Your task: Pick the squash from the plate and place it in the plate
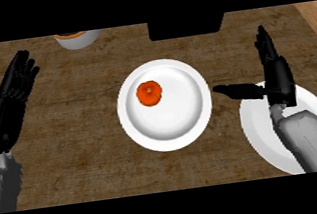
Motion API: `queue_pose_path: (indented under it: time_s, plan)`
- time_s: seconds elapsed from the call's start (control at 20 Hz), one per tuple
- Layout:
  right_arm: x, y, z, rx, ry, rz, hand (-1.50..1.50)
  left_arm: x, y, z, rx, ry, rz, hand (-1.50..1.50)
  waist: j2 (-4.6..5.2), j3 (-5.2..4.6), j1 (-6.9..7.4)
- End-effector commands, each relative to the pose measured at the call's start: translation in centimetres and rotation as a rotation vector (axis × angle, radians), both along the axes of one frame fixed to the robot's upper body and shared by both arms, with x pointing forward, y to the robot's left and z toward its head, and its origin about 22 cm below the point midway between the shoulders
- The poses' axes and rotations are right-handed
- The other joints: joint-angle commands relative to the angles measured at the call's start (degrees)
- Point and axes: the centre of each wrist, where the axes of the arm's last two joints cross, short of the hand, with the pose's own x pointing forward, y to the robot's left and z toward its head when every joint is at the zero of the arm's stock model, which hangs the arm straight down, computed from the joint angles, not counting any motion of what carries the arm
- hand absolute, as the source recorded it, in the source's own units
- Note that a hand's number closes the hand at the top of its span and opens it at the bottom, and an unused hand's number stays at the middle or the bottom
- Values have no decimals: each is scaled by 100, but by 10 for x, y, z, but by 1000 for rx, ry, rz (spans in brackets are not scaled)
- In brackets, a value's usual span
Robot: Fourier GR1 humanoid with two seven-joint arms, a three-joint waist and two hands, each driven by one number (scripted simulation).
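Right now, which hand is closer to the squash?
Right. The right hand is just right of the plate holding the squash, thumb toward it; the left hand rests farther off, by the left edge.

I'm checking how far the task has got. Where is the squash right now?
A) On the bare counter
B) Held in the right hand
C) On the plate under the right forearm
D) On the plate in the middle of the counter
D: the squash lies on the middle plate, while the right hand is open and apart from it, above the other plate.
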Motion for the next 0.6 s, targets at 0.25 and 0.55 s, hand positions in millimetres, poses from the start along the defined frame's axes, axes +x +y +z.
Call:
queue_pose_path:
  time_s: [0.25,0.55]
  plan:
    - [-45,-95,-2,-34,6,19,-150,13,-7,-9,-12,1,0,0,18,1,-8]
    - [-59,-103,-13,-115,-10,-29,-150,0,-6,-5,-8,8,-6,0,11,1,36]
